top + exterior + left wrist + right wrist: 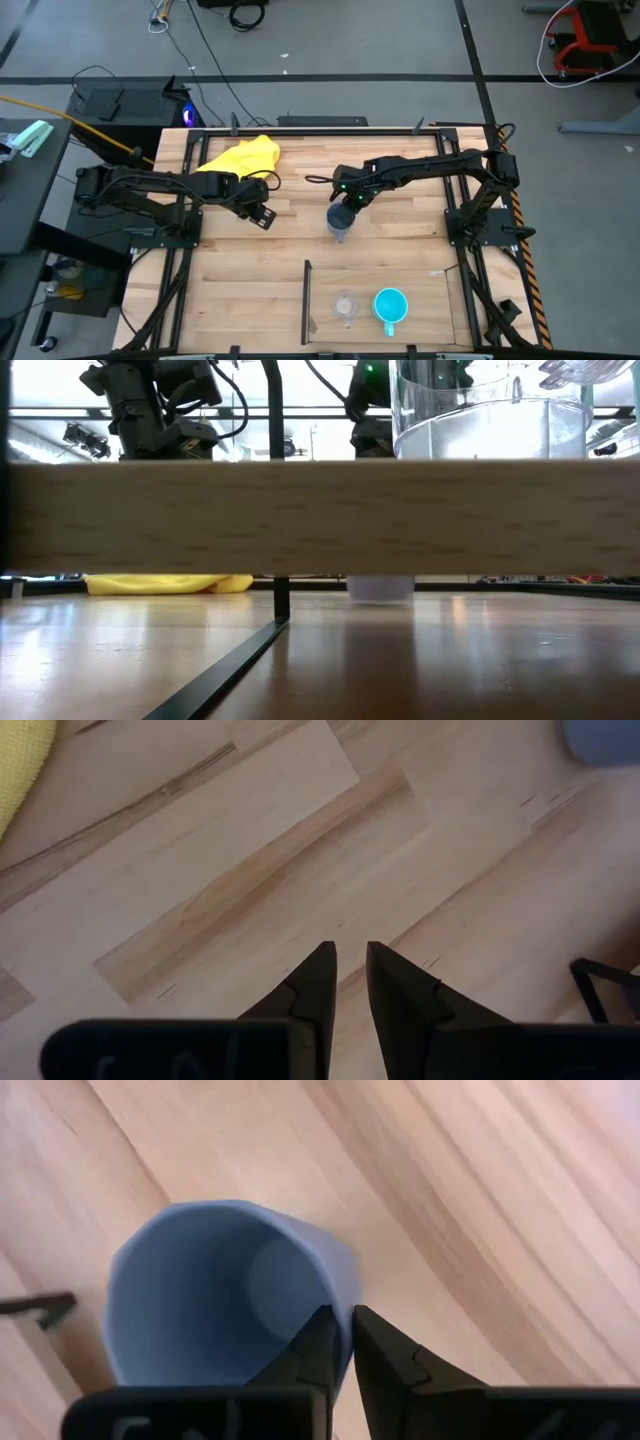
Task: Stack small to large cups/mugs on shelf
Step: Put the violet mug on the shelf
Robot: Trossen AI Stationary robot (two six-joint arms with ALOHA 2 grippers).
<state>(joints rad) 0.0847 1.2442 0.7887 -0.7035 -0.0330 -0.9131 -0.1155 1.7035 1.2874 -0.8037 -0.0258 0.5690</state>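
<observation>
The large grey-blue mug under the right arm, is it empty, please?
Empty: the right wrist view looks into the large grey-blue mug and shows only bare inner wall.

left arm: reaching in from the left edge, elbow bent | left hand (pixel 262 214): low, fingers (pixel 318 982) nearly together | right arm: stretched from the right toward centre | right hand (pixel 345 199): pointing down, fingers (pixel 322 1338) pinched close

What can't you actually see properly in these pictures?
- Grey-blue mug: high view, the right gripper covers part of it, though its handle is visible.
- Cyan mug: absent from the low view, where a wooden beam blocks the middle.
- Clear cup: low view, cut off by the top edge.
</observation>
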